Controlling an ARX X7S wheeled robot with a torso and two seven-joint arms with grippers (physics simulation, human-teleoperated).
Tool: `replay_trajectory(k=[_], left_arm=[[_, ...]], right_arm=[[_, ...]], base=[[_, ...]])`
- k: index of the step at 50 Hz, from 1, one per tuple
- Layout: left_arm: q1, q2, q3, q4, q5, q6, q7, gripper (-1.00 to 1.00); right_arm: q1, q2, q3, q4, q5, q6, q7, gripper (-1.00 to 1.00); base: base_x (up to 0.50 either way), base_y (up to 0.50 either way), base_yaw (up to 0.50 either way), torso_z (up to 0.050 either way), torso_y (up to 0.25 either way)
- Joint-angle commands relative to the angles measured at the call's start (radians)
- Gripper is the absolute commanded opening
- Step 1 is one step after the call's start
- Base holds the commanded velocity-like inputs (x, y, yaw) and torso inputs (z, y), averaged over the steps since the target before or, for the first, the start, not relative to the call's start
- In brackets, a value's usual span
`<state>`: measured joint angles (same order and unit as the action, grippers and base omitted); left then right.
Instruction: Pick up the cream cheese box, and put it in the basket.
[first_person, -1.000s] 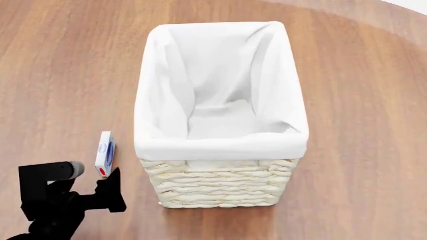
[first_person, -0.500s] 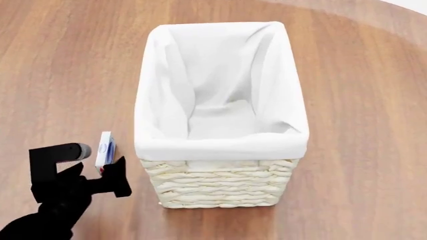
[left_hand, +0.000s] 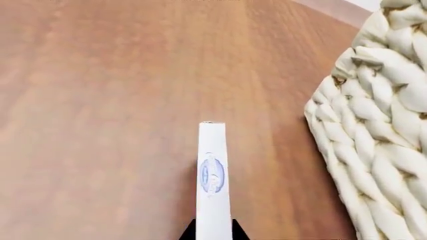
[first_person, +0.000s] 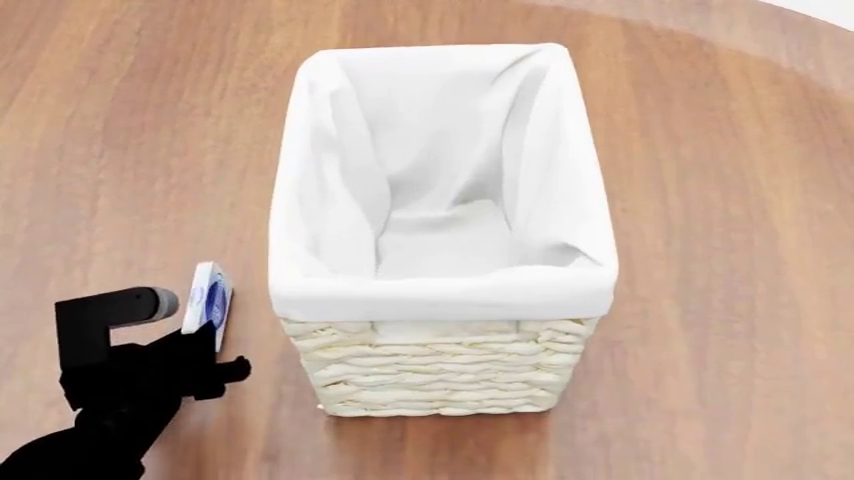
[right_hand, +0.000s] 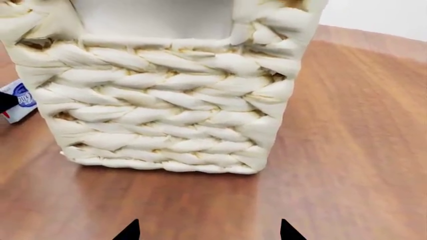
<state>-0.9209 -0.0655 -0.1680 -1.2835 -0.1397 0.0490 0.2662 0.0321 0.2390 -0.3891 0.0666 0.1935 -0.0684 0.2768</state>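
The cream cheese box (first_person: 207, 295), thin and white with a blue round logo, stands on edge on the wooden table just left of the basket (first_person: 441, 292). It leans slightly. My left gripper (first_person: 210, 350) is shut on its near lower end. In the left wrist view the box (left_hand: 213, 170) sits between the two black fingertips of the left gripper (left_hand: 213, 233), both touching it, with the woven basket wall (left_hand: 380, 125) beside it. My right gripper (right_hand: 207, 231) is open and empty, low over the table in front of the basket (right_hand: 167, 100). The box (right_hand: 17, 100) shows past the basket's corner.
The wooden table (first_person: 721, 200) surrounds the basket on all sides. The basket's white cloth liner (first_person: 441, 160) is folded over the rim, and nothing shows inside it. A pale floor strip (first_person: 827, 8) shows beyond the table's far right edge.
My left gripper has closed its fingers on the box. The box now leans, its top shifted slightly left. The basket has not moved.
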Motion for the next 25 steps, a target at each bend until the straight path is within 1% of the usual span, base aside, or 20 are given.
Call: replay_trajectory(k=[1, 3, 4, 6, 7, 9, 10, 13, 14, 18, 19, 22, 25], left_arm=[[-0.023, 0.005, -0.059, -0.025, 0.084, 0.006, 0.009, -1.00], [-0.063, -0.006, -0.048, -0.020, 0.096, -0.008, 0.015, -1.00], [-0.063, -0.008, -0.043, 0.017, 0.098, -0.043, 0.025, -1.00], [0.019, 0.004, -0.030, 0.317, 0.120, -0.222, -0.023, -1.00], [0.065, 0.006, -0.013, 0.467, 0.129, -0.372, -0.015, -1.00], [0.098, 0.002, 0.009, 0.767, 0.147, -0.548, -0.021, -1.00], [0.108, 0.002, 0.016, 0.841, 0.152, -0.591, -0.025, -1.00], [0.117, -0.005, 0.039, 0.979, 0.166, -0.696, -0.030, -1.00], [0.114, -0.008, 0.041, 1.046, 0.166, -0.761, -0.027, -1.00], [0.116, -0.019, 0.058, 1.148, 0.173, -0.837, -0.027, -1.00], [0.122, -0.024, 0.065, 1.205, 0.175, -0.873, -0.022, -1.00], [0.119, -0.033, 0.085, 1.247, 0.183, -0.912, -0.020, -1.00], [0.105, -0.051, 0.137, 1.288, 0.214, -0.971, -0.022, -1.00]], right_arm=[[0.001, 0.007, -0.005, -0.013, 0.002, 0.004, 0.004, 1.00], [0.001, 0.006, -0.004, -0.007, 0.006, 0.001, 0.004, 1.00], [0.001, 0.007, -0.003, -0.007, 0.009, 0.000, 0.003, 1.00], [-0.001, 0.008, -0.002, -0.008, 0.013, -0.003, 0.003, 1.00], [-0.002, 0.008, -0.003, -0.008, 0.013, -0.004, 0.002, 1.00], [-0.003, 0.006, -0.007, -0.005, 0.011, -0.006, 0.002, 1.00], [-0.003, 0.005, -0.008, -0.003, 0.011, -0.008, 0.002, 1.00], [-0.005, 0.005, -0.013, -0.003, 0.009, -0.010, 0.003, 1.00], [-0.008, 0.006, -0.013, -0.007, 0.011, -0.011, 0.002, 1.00], [-0.009, 0.006, -0.020, -0.005, 0.006, -0.014, 0.004, 1.00], [-0.010, 0.007, -0.021, -0.008, 0.005, -0.013, 0.004, 1.00], [-0.009, 0.008, -0.022, -0.009, 0.007, -0.013, 0.005, 1.00], [-0.009, 0.008, -0.026, -0.007, 0.005, -0.014, 0.006, 1.00]], base=[[0.00, 0.00, 0.00, 0.000, 0.000], [0.00, 0.00, 0.00, 0.000, 0.000], [0.00, 0.00, 0.00, 0.000, 0.000], [0.00, 0.00, 0.00, 0.000, 0.000], [0.00, 0.00, 0.00, 0.000, 0.000], [0.00, 0.00, 0.00, 0.000, 0.000], [0.00, 0.00, 0.00, 0.000, 0.000], [0.00, 0.00, 0.00, 0.000, 0.000], [0.00, 0.00, 0.00, 0.000, 0.000], [0.00, 0.00, 0.00, 0.000, 0.000], [0.00, 0.00, 0.00, 0.000, 0.000], [0.00, 0.00, 0.00, 0.000, 0.000], [0.00, 0.00, 0.00, 0.000, 0.000]])
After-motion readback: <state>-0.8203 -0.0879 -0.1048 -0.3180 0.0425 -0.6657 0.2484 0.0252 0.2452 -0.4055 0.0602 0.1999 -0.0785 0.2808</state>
